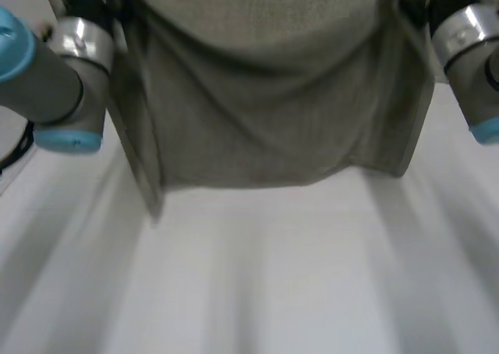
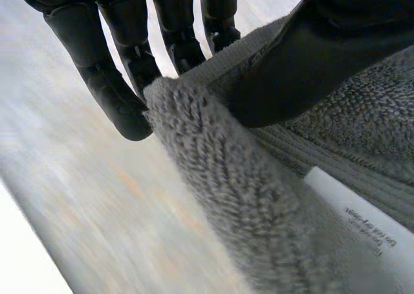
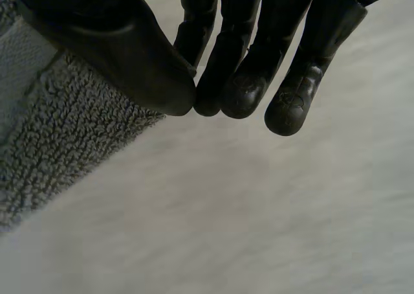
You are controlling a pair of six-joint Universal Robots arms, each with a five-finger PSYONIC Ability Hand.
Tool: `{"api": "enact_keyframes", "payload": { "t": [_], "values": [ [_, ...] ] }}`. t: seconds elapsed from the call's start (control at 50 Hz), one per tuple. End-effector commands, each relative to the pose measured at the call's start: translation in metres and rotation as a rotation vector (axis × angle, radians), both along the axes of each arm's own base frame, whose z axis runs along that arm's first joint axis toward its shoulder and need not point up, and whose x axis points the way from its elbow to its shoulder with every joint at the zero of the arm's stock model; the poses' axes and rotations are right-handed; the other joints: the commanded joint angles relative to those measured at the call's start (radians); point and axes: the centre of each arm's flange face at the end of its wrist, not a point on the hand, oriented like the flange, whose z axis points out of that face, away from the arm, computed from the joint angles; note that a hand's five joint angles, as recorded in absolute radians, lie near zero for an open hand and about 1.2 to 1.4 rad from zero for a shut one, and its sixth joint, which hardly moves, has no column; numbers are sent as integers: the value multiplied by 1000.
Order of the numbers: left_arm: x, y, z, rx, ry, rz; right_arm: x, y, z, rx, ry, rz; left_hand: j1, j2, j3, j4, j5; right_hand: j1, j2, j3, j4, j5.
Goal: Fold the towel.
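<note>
Grey towel (image 1: 257,112) hangs slack over your table (image 1: 257,284); left hand (image 2: 310,54) pinches its left corner, right hand (image 3: 123,48) its right corner, thumbs against fingers.

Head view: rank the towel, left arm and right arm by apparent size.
1. towel, clearly largest.
2. left arm.
3. right arm, looking slightly smaller. Both arms run off the frame edge, so their order is unsure.

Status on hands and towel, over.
Left hand pinching towel edge. Right hand pinching opposite side. Towel held up, sagging between them over table. Nothing in the way.
</note>
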Motion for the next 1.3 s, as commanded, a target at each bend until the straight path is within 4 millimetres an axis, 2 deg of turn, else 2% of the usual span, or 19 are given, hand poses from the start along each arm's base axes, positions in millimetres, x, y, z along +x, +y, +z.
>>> {"api": "enact_keyframes", "payload": {
  "t": [0.02, 0.14, 0.18, 0.2, 0.24, 0.26, 0.3, 0.36, 0.4, 0.46, 0.62, 0.82, 0.86, 0.88, 0.9, 0.94, 1.0, 1.16, 1.3],
  "values": [
    [13, 31, 57, -143, 219, -139, -5, 36, 55, -189, -142, 97, -63, -118, -150, -129, -267, 59, 74, 61, 52, 52],
    [17, 30, 21, 2, 178, -127, -4, 40, 17, 62, -122, 170, -63, -118, -150, -129, -267, 59, 74, 61, 52, 52],
    [17, 33, -15, 135, 126, -128, -1, 50, -16, 267, -62, 211, -63, -118, -150, -129, -267, 59, 74, 61, 52, 52],
    [17, 33, -15, 136, 126, -128, -1, 50, -16, 268, -62, 211, -63, -118, -150, -129, -267, 59, 74, 61, 52, 52],
    [19, 41, -57, 275, 63, -137, 0, 63, -48, 467, -3, 242, -63, -118, -150, -129, -267, 59, 74, 61, 52, 52],
    [19, 41, -57, 275, 63, -137, 0, 63, -48, 468, -3, 242, -63, -118, -150, -129, -267, 59, 74, 61, 52, 52],
    [28, 49, -98, 402, -5, -131, -3, 77, -84, 658, 68, 252, -63, -118, -150, -129, -267, 59, 74, 61, 52, 52],
    [32, 57, -116, 457, -44, -128, -6, 85, -103, 739, 115, 239, -63, -118, -150, -129, -267, 59, 74, 61, 52, 52],
    [37, 74, -145, 529, -135, -120, -18, 98, -131, 846, 221, 213, -63, -118, -150, -129, -267, 59, 74, 61, 52, 52],
    [42, 92, -167, 578, -227, -110, -32, 106, -151, 910, 294, 177, -63, -118, -150, -129, -267, 59, 74, 61, 52, 52],
    [47, 120, -177, 606, -303, -103, -53, 115, -181, 1025, 296, 131, -63, -118, -150, -129, -267, 59, 74, 61, 52, 52],
    [47, 122, -180, 618, -302, -97, -65, 108, -196, 1050, 292, 50, -63, -118, -150, -129, -267, 59, 74, 61, 52, 52],
    [47, 123, -181, 620, -301, -99, -66, 107, -195, 1041, 290, 39, -63, -118, -150, -129, -267, 30, 45, 32, 23, 24],
    [47, 123, -180, 619, -300, -100, -66, 107, -194, 1029, 289, 35, -63, -118, -150, -129, -267, -292, -277, -290, -299, -299],
    [47, 123, -180, 619, -300, -100, -66, 107, -194, 1029, 289, 35, -63, -118, -150, -129, -267, -296, -280, -294, -303, -302],
    [46, 124, -181, 623, -296, -105, -66, 111, -180, 991, 265, 31, -63, -118, -150, -129, -267, -682, -666, -680, -689, -688],
    [44, 126, -180, 623, -292, -112, -66, 114, -166, 978, 185, 31, -63, -118, -150, -129, -267, -815, -799, -813, -822, -821],
    [45, 121, -177, 619, -272, -105, -67, 129, -151, 1016, 17, 54, -63, -118, -150, -129, -267, -947, -932, -945, -954, -954],
    [47, 118, -175, 628, -251, -103, -66, 149, -158, 1060, -36, 70, -63, -118, -150, -129, -267, -950, -935, -948, -957, -957]
  ]
}}
